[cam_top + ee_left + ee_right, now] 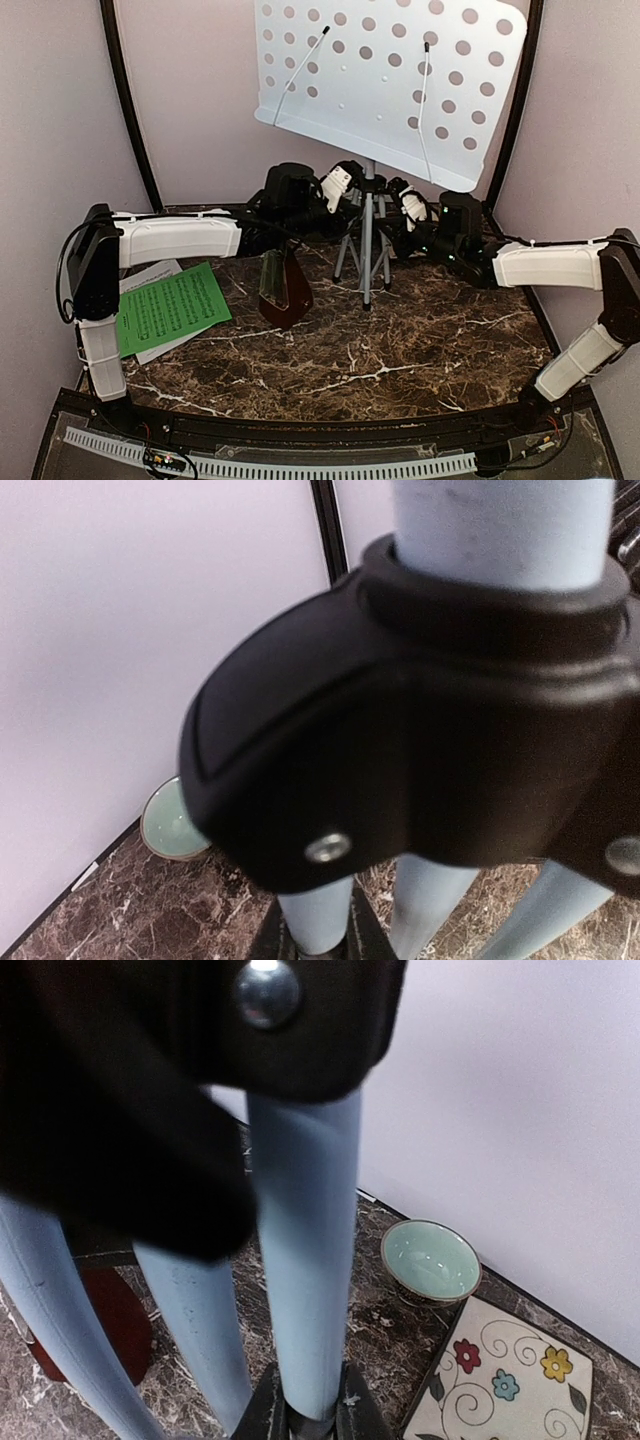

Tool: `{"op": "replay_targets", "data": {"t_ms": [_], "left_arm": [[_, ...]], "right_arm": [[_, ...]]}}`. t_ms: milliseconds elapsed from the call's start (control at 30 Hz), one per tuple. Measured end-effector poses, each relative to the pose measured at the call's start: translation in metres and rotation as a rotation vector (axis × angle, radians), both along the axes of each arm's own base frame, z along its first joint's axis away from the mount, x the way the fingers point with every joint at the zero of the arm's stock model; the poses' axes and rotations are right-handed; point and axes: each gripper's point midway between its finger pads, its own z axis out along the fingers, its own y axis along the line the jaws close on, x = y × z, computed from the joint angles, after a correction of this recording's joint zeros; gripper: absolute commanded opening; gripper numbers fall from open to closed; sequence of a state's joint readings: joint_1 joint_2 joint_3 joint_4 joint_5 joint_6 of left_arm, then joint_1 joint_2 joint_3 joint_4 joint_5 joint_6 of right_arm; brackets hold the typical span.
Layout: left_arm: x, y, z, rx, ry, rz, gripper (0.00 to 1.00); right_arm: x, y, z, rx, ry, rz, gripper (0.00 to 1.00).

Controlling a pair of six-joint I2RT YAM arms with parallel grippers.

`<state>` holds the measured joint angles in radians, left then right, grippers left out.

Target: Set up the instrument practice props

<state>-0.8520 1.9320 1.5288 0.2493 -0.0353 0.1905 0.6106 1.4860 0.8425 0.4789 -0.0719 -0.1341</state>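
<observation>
The music stand stands at the back of the marble table, its white hole-punched desk point(390, 75) high above its pale tripod legs point(365, 245). My left gripper point(348, 188) reaches the tripod from the left. In the left wrist view the left gripper point(318, 942) is shut on one pale leg point(322, 915) under the black hub point(420, 730). From the right, my right gripper point(402, 202) is shut on another leg point(305, 1260), seen in the right wrist view with the right gripper point(310, 1418) high on it. The dark red-brown metronome point(283, 287) stands left of the tripod. Green and white music sheets point(170, 307) lie at the left.
A small pale-green bowl point(432, 1260) sits by the back wall, with a flower-patterned tile point(505, 1375) just in front of it. The bowl point(165, 825) also shows in the left wrist view. Pale walls close in the back and both sides.
</observation>
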Motion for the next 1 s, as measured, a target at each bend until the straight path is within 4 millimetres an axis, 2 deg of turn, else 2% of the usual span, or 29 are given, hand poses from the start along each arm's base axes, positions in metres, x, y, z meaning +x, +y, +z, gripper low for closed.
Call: {"op": "replay_targets", "data": {"t_ms": [300,567,1000], "left_arm": [[0.000,0.005,-0.002,0.049,0.061,-0.018,0.00],[0.000,0.011,-0.002,0.037,0.024,-0.004,0.00],[0.017,0.025,0.003,0.099,-0.111,0.066,0.00]], "right_arm": [[-0.002,0.004,-0.002,0.000,0.060,0.026,0.00],[0.000,0.007,-0.002,-0.026,0.025,0.044,0.00],[0.024,0.010,0.001,-0.067,-0.100,0.056,0.00]]}}
